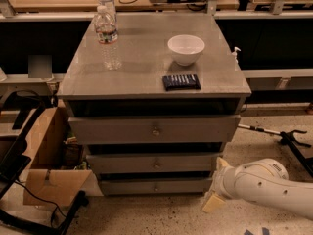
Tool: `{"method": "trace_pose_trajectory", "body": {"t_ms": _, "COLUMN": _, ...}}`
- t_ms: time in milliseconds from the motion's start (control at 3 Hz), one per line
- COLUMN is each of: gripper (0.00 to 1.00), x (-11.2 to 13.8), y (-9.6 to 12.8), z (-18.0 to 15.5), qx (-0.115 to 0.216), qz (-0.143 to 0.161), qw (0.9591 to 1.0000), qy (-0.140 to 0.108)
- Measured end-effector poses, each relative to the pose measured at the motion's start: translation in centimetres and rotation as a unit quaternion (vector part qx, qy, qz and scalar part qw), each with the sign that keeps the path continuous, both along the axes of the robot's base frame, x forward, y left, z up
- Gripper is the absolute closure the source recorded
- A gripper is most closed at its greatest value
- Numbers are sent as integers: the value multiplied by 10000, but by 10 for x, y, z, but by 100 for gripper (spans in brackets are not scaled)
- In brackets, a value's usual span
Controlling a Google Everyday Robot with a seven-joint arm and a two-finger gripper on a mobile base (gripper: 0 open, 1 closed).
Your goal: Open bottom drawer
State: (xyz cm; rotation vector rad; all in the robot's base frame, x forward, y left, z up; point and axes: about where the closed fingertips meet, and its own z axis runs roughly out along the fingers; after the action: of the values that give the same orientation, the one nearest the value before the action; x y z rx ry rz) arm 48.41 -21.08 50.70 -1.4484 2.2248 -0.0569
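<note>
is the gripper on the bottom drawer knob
No, the open gripper hangs low by the right end of the bottom drawer, clear of its centre knob.

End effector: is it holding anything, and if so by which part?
Nothing is held. The end effector sits low beside the right end of the bottom drawer, away from its knob, fingers open with nothing between them.
</note>
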Motion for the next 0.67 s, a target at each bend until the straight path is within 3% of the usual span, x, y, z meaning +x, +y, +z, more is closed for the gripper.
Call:
{"method": "trace_pose_trajectory", "body": {"t_ms": 333, "gripper": 0, "x": 0, "y": 6, "z": -16, "qx": -55, "qz": 42, "qw": 9999, "qy": 138}}
{"method": "trace_pose_trajectory", "body": {"t_ms": 667, "gripper": 0, "x": -4, "y": 22, "z": -61, "qx": -134, "qz": 167, "qw": 9984, "qy": 521}}
